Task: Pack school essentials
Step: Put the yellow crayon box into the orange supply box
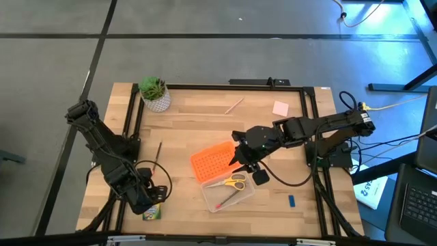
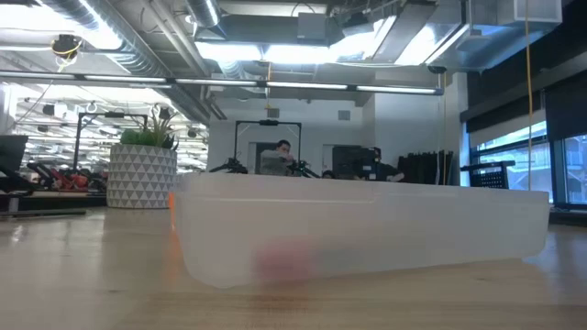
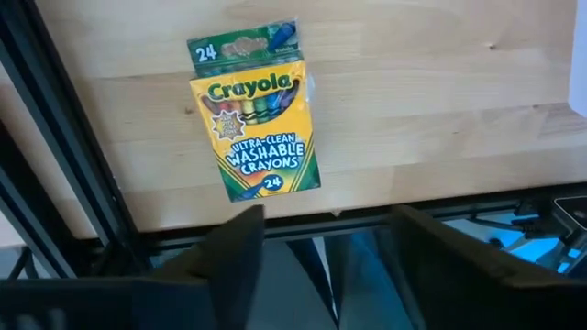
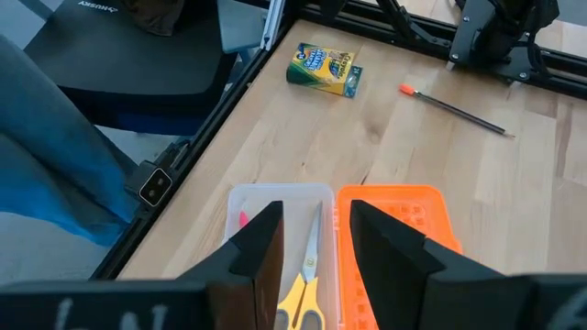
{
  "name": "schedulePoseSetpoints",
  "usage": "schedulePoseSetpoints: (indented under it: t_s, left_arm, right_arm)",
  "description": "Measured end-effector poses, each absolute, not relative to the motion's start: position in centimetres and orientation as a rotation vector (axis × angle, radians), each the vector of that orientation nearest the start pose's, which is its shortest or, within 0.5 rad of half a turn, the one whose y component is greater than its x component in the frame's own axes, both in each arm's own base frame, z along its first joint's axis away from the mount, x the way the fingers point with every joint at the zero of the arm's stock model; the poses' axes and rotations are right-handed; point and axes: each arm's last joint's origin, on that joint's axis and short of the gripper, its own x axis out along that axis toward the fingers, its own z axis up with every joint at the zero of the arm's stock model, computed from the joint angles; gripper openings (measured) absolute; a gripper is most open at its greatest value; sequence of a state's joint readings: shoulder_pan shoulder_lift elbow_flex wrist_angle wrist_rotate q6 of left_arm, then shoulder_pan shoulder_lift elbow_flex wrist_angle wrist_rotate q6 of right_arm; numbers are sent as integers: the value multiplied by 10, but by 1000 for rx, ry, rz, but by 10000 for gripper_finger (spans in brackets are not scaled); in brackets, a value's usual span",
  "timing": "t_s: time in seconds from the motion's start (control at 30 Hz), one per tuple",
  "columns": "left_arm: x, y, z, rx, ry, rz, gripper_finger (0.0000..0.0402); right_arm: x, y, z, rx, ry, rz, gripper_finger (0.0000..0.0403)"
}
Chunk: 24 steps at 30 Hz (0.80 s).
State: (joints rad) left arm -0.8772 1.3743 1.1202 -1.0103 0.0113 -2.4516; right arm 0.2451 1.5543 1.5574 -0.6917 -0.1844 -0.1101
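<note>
The green-and-yellow crayon box (image 3: 256,112) lies flat on the table at the near left corner (image 1: 151,212). My left gripper (image 3: 326,225) stands open well above it (image 1: 147,197), nothing between its fingers. The clear case (image 1: 229,193) holds yellow-handled scissors (image 1: 234,182) and a red-tipped pencil (image 1: 225,201). Its orange perforated lid (image 1: 216,162) is swung open on its far-left side. My right gripper (image 4: 316,220) hovers open above the case and lid (image 1: 249,171). A dark pencil (image 1: 158,156), a pale pencil (image 1: 234,105), a pink note pad (image 1: 280,108) and a blue eraser (image 1: 291,201) lie loose.
A green potted plant (image 1: 155,94) stands at the far left corner. Black frame rails (image 1: 130,137) run along the table's sides. Bare wood lies between the crayon box and the case. In the low view the case (image 2: 367,229) fills the foreground.
</note>
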Motion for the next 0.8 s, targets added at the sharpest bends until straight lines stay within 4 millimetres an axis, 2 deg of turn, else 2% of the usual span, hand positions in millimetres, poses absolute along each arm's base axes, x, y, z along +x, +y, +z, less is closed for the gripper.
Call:
schedulePoseSetpoints:
  t_s: [0.27,0.47,0.8]
  left_arm:
    - [165,-199,254,-1424,1245,993,387]
    - [170,-205,246,-1412,1229,989,393]
    - [176,-216,224,-1338,1304,1068,399]
  right_arm:
    - [323,86,367,-125,670,450,129]
    - [323,86,367,-125,670,450,129]
    - [324,86,367,-128,670,441,129]
